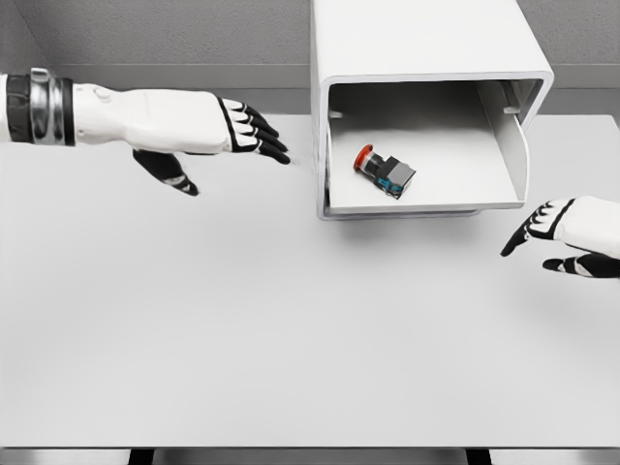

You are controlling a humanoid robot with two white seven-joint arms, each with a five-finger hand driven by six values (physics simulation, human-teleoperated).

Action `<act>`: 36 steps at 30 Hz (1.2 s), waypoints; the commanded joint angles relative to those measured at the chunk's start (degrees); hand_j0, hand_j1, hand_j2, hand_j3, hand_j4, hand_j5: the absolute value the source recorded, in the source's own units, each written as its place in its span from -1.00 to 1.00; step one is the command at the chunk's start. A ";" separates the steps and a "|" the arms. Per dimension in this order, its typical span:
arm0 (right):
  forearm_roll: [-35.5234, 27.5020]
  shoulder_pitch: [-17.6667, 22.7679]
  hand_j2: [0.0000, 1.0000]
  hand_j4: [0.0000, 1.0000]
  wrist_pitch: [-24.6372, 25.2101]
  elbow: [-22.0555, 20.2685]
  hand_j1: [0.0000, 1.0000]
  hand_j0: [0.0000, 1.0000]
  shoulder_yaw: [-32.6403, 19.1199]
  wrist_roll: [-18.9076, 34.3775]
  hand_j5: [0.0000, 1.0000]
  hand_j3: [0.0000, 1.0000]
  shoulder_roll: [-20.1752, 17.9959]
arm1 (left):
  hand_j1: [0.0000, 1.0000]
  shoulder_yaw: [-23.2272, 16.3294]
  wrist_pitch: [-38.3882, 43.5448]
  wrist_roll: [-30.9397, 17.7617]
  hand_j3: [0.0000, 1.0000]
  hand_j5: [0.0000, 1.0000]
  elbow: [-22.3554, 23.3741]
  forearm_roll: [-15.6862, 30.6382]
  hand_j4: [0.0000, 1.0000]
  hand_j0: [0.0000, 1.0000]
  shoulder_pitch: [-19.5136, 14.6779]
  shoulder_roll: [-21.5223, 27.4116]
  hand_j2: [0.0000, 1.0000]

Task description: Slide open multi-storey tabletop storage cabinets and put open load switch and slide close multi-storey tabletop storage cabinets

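Two hands hover over the table, both empty w/ fingers loosely spread. Left hand sits just left of the cabinet, fingertips near its left wall but apart. Right hand is low right, below the drawer's front corner, near the table's right edge. Drawer is pulled out toward the camera. Switch lies inside, left of centre, long axis diagonal, red end pointing upper left. Wide bare tabletop in front.

White-shelled left hand and right hand, black-fingered (silver wrist band on the left).
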 commanded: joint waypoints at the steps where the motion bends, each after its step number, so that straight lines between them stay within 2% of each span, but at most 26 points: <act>1: -0.33 -0.09 0.31 0.31 0.13 -0.01 0.31 0.31 2.09 -0.01 0.31 0.31 0.13 | 1.00 0.02 0.18 0.03 1.00 1.00 -0.07 0.59 1.00 1.00 0.00 4.70 1.00; 6: -0.42 -3.78 0.31 0.31 0.13 -0.01 0.31 0.31 4.12 -0.01 0.31 0.31 0.30 | 1.00 -0.24 0.18 0.03 1.00 1.00 0.19 0.24 1.00 1.00 0.00 7.34 1.00; 11: -0.42 -8.61 0.31 0.31 0.13 -0.01 0.31 0.31 9.21 -0.01 0.31 0.31 1.09 | 1.00 -0.33 0.18 0.03 1.00 1.00 0.72 -0.02 1.00 1.00 0.27 7.16 1.00; 13: -0.42 -9.41 0.31 0.31 0.13 -0.01 0.31 0.31 10.35 -0.01 0.31 0.31 1.36 | 1.00 -0.33 0.18 0.03 1.00 1.00 3.00 -0.02 1.00 1.00 0.27 6.90 1.00; 14: -0.42 -9.84 0.31 0.31 0.13 -0.01 0.31 0.31 10.53 -0.01 0.31 0.31 1.45 | 1.00 -0.33 0.18 0.03 1.00 1.00 3.27 -0.11 1.00 1.00 0.27 6.90 1.00; 16: -0.33 -11.78 0.31 0.31 0.13 -0.01 0.31 0.31 14.04 -0.01 0.31 0.31 1.80 | 1.00 -0.33 0.18 0.03 1.00 1.00 3.62 -0.20 1.00 1.00 0.27 6.90 1.00; 18: -0.33 -12.75 0.31 0.31 0.13 -0.01 0.31 0.31 14.66 -0.01 0.31 0.31 2.06 | 1.00 -0.33 0.18 0.03 1.00 1.00 4.94 -0.20 1.00 1.00 0.27 6.72 1.00; 19: -0.16 -13.27 0.31 0.31 0.13 0.07 0.31 0.31 14.75 -0.01 0.31 0.31 2.41 | 1.00 -0.33 0.18 0.03 1.00 1.00 5.03 -0.11 1.00 1.00 0.27 6.64 1.00; 22: 1.51 -17.05 0.31 0.31 0.13 0.42 0.31 0.31 19.32 -0.01 0.31 0.31 3.55 | 1.00 -0.59 0.18 0.03 1.00 1.00 4.94 -0.11 1.00 1.00 0.35 5.14 1.00; 24: 2.13 -17.84 0.31 0.31 0.13 0.60 0.31 0.31 19.67 -0.01 0.31 0.31 4.17 | 1.00 -1.29 0.18 0.03 1.00 1.00 4.85 -0.11 1.00 1.00 1.06 4.88 1.00; 26: 2.92 -20.04 0.31 0.31 0.13 1.57 0.31 0.31 22.57 -0.01 0.31 0.31 4.70 | 1.00 -2.61 0.18 0.03 1.00 1.00 4.85 -0.11 1.00 1.00 0.97 4.35 1.00; 30: 3.27 -21.88 0.32 0.32 0.13 4.11 0.32 0.32 23.10 -0.01 0.32 0.32 6.02 | 1.00 -2.70 0.18 0.03 1.00 1.00 4.85 -0.46 1.00 1.00 1.06 3.56 1.00; 32: 3.45 -24.26 0.32 0.32 0.13 6.05 0.32 0.32 25.38 -0.01 0.32 0.32 6.90 | 1.00 -2.61 0.18 0.03 1.00 1.00 4.85 -2.57 1.00 1.00 0.97 2.42 1.00; 36: 4.06 -25.05 0.33 0.33 0.13 7.28 0.33 0.33 25.47 -0.01 0.33 0.33 7.51 | 1.00 -2.61 0.18 0.03 1.00 1.00 4.94 -2.66 1.00 1.00 0.97 2.42 1.00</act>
